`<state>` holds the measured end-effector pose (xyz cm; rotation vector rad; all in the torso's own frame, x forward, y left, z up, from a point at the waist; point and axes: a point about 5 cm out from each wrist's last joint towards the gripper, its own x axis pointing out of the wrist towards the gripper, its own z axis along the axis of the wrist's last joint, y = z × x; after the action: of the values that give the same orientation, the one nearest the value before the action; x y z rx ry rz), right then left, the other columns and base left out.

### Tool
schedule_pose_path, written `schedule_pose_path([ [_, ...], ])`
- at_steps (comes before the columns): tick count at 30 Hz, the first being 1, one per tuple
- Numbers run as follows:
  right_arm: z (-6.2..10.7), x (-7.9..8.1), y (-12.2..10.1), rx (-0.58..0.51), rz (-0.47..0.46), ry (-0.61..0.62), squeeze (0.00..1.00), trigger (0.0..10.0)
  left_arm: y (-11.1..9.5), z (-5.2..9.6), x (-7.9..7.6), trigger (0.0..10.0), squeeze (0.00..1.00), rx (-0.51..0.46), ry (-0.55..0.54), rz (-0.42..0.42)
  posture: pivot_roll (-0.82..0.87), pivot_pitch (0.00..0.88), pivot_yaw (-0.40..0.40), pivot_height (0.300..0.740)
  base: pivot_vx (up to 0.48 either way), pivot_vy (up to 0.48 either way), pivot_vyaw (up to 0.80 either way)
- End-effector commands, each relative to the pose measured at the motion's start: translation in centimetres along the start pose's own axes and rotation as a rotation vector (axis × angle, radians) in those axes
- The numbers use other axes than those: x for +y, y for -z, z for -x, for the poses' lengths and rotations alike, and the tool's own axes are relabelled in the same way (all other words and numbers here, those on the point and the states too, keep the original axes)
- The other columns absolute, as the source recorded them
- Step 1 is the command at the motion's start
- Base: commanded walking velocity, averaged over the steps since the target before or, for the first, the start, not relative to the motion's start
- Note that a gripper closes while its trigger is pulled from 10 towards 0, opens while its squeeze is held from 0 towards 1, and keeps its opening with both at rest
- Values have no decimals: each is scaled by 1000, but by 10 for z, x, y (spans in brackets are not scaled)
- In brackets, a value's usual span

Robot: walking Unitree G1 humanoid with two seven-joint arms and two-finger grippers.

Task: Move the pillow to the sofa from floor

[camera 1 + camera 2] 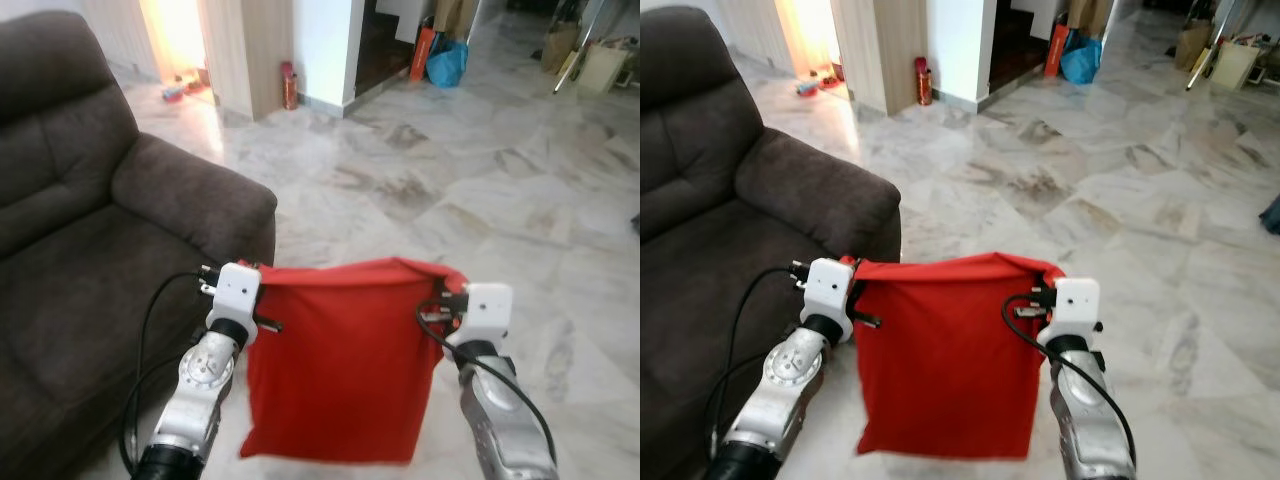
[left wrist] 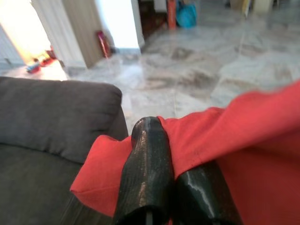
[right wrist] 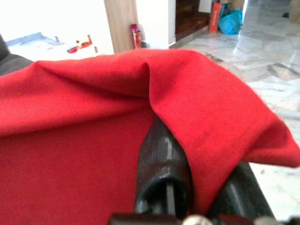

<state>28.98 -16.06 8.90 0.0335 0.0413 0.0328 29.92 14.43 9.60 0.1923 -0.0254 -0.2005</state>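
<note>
Pillow: a flat red pillow (image 1: 340, 365) hangs in the air in front of the robot, held up by its two top corners, just beside the sofa's armrest and above the marble floor
Pillow orientation: its broad face is turned toward the robot; the top edge runs level from one gripper to the other, and the long axis hangs straight down from that edge, bottom edge lowest
Left gripper: the left gripper (image 2: 171, 154) is clamped on the pillow's upper left corner, with red fabric squeezed between its two black fingers (image 2: 147, 173) and bunched over them
Right gripper: the right gripper (image 3: 197, 164) is pinched onto the upper right corner, the cloth folded over and draped across one black finger (image 3: 161, 161)
Sofa: a dark grey-brown sofa (image 1: 80, 260) stands to the robot's left, its rounded armrest (image 1: 190, 195) near the pillow's left corner; the seat lies lower, beside the left arm
Floor: pale veined marble floor (image 1: 480, 180) stretches ahead
Background: a red bottle-like object (image 1: 289, 87) stands by a wooden wall panel, and a blue bag (image 1: 447, 63) sits far back beside something orange
</note>
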Motion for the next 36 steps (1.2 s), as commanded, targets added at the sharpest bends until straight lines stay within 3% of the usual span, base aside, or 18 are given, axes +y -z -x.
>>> schedule_pose_path([
  [1,1,-21,-9,-40,17,89,0,10000,-24,-6,10,10000,0,-110,-51,4,43,0,-30,740,431,0,0],
  [13,1,-15,-13,-56,30,32,0,10000,-23,-6,10,10000,0,-102,-69,-2,45,0,-41,740,431,0,134],
  [36,-1,-15,-12,-41,50,5,0,10000,-20,-5,7,10000,0,-84,-55,3,47,9,-48,740,0,0,800],
])
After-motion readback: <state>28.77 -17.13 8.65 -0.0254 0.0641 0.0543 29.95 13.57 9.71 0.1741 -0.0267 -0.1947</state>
